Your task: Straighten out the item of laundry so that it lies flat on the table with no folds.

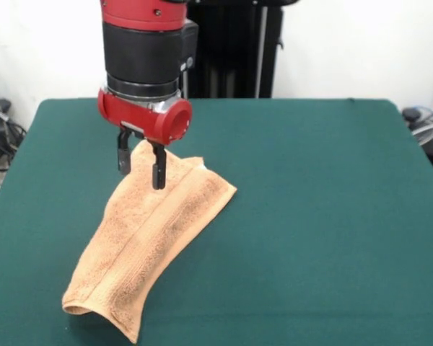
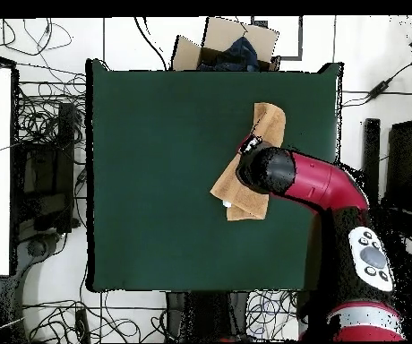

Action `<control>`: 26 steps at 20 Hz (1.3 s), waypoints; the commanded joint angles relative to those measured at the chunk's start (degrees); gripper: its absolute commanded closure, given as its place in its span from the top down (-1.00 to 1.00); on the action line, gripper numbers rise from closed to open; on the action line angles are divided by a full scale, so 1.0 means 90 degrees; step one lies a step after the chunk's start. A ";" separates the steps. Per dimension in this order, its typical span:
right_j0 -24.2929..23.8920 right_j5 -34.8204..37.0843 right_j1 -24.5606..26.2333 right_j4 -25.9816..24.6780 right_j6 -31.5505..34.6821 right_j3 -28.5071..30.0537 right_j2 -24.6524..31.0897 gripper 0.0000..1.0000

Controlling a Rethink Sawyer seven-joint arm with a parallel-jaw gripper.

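Here the gripper (image 1: 139, 163) hangs over the middle of the folded towel (image 1: 148, 238) on the table (image 1: 325, 216) — fingers parted, holding nothing.

The green table (image 1: 332, 216) carries one thing — a folded, rumpled peach towel (image 1: 148, 245).

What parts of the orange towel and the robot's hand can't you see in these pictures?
- Overhead view: the arm covers the middle of the towel and most of the gripper.
- Front view: the gripper hangs high above the towel's middle and hides a bit of its far end.
- Front view: the towel's rolled near end hides its underside and any folds beneath.
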 commanded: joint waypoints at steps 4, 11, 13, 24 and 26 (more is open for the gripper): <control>0.0220 -0.1317 0.0911 0.0140 0.1421 0.0651 -0.0041 1.00; 0.0335 -0.1855 0.1189 0.0395 0.1561 0.0858 -0.0015 1.00; 0.0396 -0.1901 0.1228 0.0531 0.1603 0.0936 -0.0020 1.00; 0.0446 -0.2418 0.1587 0.1027 0.1509 0.1111 0.0196 1.00; 0.0415 -0.2527 0.1611 0.1101 0.1437 0.1151 0.0214 -1.00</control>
